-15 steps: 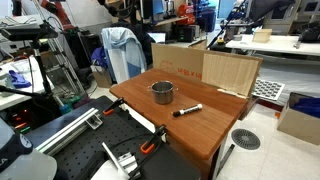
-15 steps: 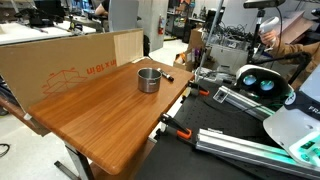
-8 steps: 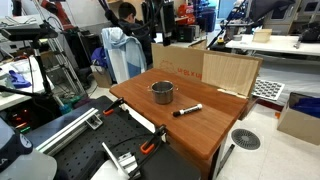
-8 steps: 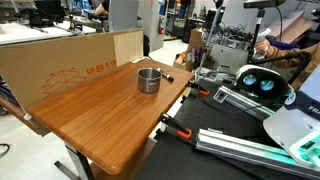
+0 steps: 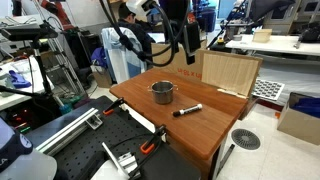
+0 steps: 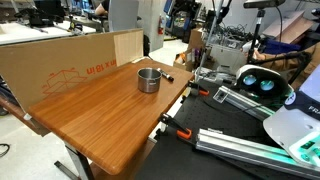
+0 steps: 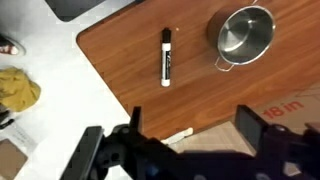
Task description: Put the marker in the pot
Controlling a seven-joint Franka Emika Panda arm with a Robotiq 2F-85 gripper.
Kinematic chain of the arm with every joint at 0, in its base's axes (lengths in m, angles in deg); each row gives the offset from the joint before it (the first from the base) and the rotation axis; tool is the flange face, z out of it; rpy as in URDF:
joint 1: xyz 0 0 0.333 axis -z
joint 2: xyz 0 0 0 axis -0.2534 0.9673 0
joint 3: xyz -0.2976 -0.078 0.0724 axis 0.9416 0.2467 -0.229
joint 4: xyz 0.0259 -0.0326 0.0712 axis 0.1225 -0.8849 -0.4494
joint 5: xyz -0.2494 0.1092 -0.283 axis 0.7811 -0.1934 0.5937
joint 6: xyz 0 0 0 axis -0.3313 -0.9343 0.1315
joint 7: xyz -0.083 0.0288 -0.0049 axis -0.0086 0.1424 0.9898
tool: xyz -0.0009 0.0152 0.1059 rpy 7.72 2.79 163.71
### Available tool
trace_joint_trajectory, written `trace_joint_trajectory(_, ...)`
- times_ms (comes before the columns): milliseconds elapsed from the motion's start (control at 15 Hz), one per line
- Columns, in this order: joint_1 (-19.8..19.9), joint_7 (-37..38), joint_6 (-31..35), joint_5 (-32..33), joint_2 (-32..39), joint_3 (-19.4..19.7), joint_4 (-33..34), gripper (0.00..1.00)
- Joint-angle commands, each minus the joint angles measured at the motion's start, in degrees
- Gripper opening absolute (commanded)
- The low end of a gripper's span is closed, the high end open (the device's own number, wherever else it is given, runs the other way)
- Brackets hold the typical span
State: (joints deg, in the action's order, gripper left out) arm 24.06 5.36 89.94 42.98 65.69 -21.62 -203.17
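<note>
The marker (image 5: 187, 110) lies flat on the wooden table (image 5: 200, 135), a short way from the pot (image 5: 162, 92), a small grey metal pot standing upright. Both exterior views show them; the pot (image 6: 148, 79) has the marker (image 6: 169, 77) just beside it. My gripper (image 5: 183, 48) hangs high above the table's far edge, open and empty. In the wrist view the gripper (image 7: 192, 130) has its two dark fingers (image 7: 135, 125) spread wide, with the marker (image 7: 166, 57) and the pot (image 7: 245, 33) far below, apart from each other.
A large cardboard box (image 5: 230, 70) stands against the table's far side and also shows in an exterior view (image 6: 70, 65). Orange clamps (image 5: 150, 146) sit on the black surface beside the table. A yellow cloth (image 7: 15, 88) lies on the floor beside the table.
The arm has swung into an exterior view from the top and now hangs over the far side of the table. The marker and the pot have not moved.
</note>
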Motion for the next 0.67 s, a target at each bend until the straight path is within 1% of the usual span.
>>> trace_joint_trajectory(0, 1.3, 1.6, 5.1, 2.4, 4.1, 0.7, 0.8, 1.00)
trace_joint_trajectory(200, 1.6, 2.6, 7.5, 3.2, 8.1, 1.6, 1.4, 1.00)
trace_joint_trajectory(400, 1.5, 6.0, 9.8, 6.1, 12.8, 2.5, 2.2, 1.00)
trace_joint_trajectory(600, 0.5, 9.4, 12.3, 8.5, 17.4, 3.7, 2.9, 1.00)
